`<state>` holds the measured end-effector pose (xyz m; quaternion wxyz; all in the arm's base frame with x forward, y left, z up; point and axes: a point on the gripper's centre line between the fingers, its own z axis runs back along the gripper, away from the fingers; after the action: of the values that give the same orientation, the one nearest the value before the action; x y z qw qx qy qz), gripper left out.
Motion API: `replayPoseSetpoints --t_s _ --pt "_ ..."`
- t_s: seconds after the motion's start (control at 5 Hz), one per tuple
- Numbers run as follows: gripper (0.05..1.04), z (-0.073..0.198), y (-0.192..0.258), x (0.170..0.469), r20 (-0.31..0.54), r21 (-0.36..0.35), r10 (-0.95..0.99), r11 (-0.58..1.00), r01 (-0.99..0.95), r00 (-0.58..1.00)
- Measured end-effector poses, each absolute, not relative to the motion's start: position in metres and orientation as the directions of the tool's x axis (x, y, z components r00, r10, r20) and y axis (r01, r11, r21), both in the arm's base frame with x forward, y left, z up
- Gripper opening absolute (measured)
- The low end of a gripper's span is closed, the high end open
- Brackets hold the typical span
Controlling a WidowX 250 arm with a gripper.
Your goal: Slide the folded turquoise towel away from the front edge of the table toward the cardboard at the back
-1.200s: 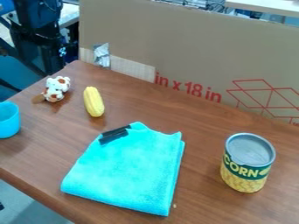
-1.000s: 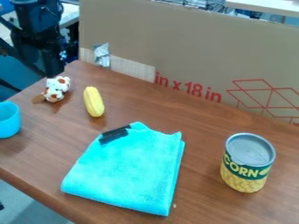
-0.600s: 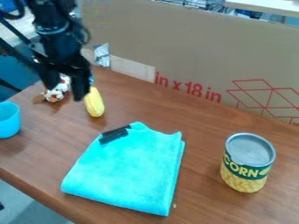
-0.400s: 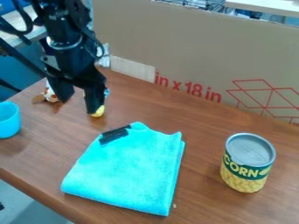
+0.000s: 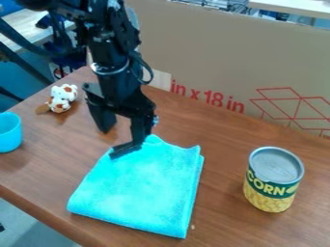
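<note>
1. the hand point(image 5: 121, 131) hangs over the desk point(image 5: 38, 166), left of the middle of the view and pointing down; its two fingers are spread, with a gap between them.
2. the nearest things are the black strip point(image 5: 124, 150) and the blue cloth point(image 5: 145, 190); the strip lies aslant on the cloth's upper left corner; the right-hand finger's tip meets the strip in the view, though whether they touch i cannot tell.
3. the cloth lies folded and flat on the desk, low and near the middle of the view.
4. the can point(image 5: 274, 179) stands upright, well apart to the right of the cloth; it has a grey top and a green and yellow side.
5. the white and brown toy point(image 5: 62, 98) lies to the left of the hand; the blue cup point(image 5: 9, 132) is at the left edge; cardboard point(image 5: 232, 58) stands behind the desk.
</note>
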<state>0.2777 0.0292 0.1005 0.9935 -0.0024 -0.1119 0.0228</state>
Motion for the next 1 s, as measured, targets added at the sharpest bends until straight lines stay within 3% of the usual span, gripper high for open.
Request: replayPoseSetpoints --t_s 0.4,0.6,1.0 --pt "1.002 0.079 -0.006 0.273 0.119 -0.006 0.008 1.000 -0.007 0.993" --pt "1.002 0.060 -0.010 0.262 0.042 0.065 -0.008 0.998 0.005 0.999" --pt "1.002 0.036 0.001 0.252 -0.030 0.136 -0.041 0.990 0.045 0.999"
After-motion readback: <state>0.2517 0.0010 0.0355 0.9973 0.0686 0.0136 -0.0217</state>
